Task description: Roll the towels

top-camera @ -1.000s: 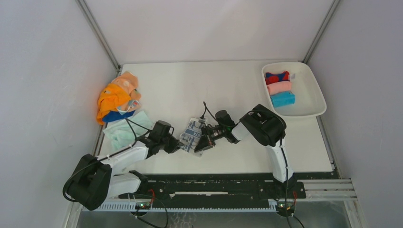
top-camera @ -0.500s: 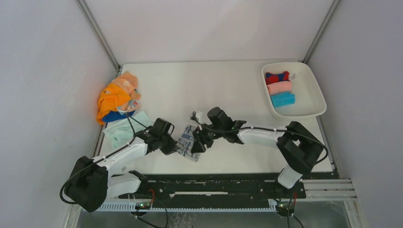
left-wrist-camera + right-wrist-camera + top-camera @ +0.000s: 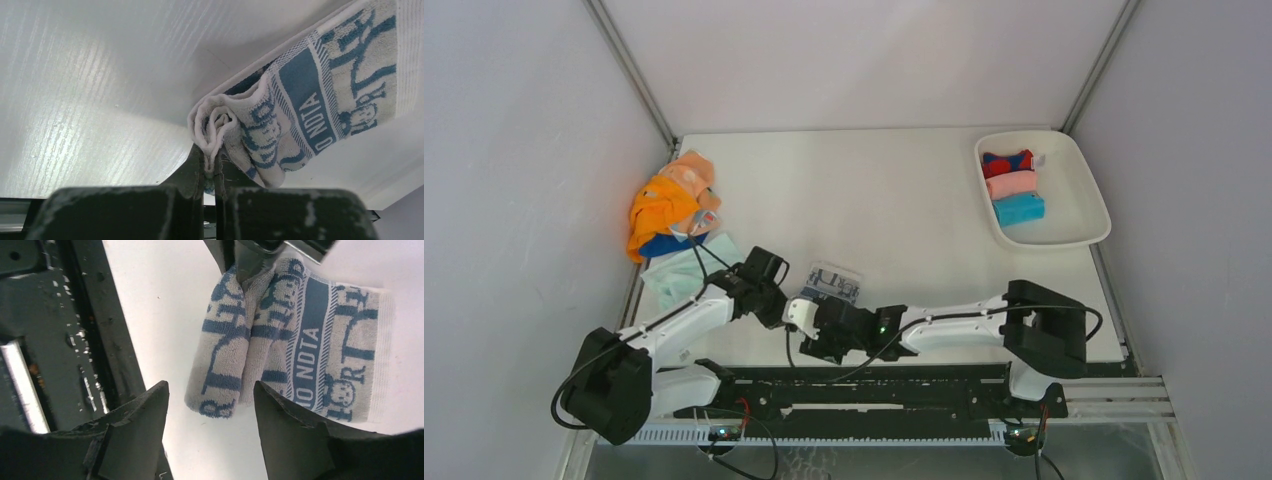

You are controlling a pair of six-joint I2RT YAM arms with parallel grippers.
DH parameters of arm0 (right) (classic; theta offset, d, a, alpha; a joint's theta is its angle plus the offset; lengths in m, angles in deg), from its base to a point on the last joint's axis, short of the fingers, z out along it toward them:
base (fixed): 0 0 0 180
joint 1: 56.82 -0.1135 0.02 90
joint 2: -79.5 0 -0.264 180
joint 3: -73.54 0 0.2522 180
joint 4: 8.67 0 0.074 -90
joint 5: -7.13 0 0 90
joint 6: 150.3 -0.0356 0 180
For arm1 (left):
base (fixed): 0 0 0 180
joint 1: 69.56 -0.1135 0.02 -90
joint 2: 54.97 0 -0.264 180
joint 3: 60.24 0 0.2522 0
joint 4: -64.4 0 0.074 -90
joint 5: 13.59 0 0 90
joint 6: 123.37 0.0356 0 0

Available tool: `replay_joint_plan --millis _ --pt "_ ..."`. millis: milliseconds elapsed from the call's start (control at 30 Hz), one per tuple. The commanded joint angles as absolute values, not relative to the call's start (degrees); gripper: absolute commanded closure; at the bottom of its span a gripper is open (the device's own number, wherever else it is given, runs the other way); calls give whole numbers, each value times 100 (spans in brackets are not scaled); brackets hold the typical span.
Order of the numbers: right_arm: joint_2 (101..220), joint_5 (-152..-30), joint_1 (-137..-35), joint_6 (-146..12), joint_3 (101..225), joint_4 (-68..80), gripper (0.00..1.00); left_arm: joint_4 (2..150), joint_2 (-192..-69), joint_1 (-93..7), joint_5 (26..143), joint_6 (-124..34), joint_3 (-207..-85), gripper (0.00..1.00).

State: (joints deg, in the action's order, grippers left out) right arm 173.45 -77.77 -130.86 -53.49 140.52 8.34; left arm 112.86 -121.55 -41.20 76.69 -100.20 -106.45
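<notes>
A blue-and-white printed towel [image 3: 832, 284] lies on the white table, partly rolled at its near-left end [image 3: 235, 355]. My left gripper [image 3: 213, 159] is shut on that rolled end, pinching the fold between its fingers; in the top view it sits at the towel's left side [image 3: 776, 300]. My right gripper [image 3: 209, 392] stands open just short of the roll's near tip, one finger [image 3: 145, 410] on each side and neither touching the cloth. In the top view the right gripper [image 3: 814, 326] lies low near the table's front edge, just below the towel.
A heap of orange, peach and blue towels [image 3: 670, 205] and a pale green towel [image 3: 686, 276] lie at the left. A white tray [image 3: 1084, 222] at the back right holds three rolled towels [image 3: 1014, 186]. The black rail [image 3: 874, 385] runs along the near edge.
The right gripper let go of the towel, opened, and swung from its right side round to the near side. The left gripper stayed shut on the roll; the towel shifted and flattened.
</notes>
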Motion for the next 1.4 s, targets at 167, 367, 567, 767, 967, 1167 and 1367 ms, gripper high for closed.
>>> replay_joint_plan --millis 167,367,567,767,967,1167,1367 --pt "18258 -6132 -13718 -4575 14665 723 40 11291 -12286 -4332 7780 -9838 -10882 98" --pt "18714 -5974 -13776 -4478 14725 742 47 11208 -12308 -4371 7856 -9835 -10846 97" --pt "18582 -6465 -13569 -4699 14629 808 71 10966 -12200 -4494 8024 -9850 -10762 75" --pt "18015 -8665 -12724 -5445 14386 685 99 11001 -11659 -4524 7761 -9916 -10738 52" --pt "18032 -11133 -11659 -6381 14104 69 100 11019 -10741 -4610 7594 -10076 -10514 41" --pt "18531 -12946 -10850 -7661 13865 -1074 100 11040 -10152 -4654 7616 -10149 -10337 39" --pt "19274 -13967 -10266 -9146 13732 -2382 100 10363 -10195 -4631 8080 -10403 -9909 38"
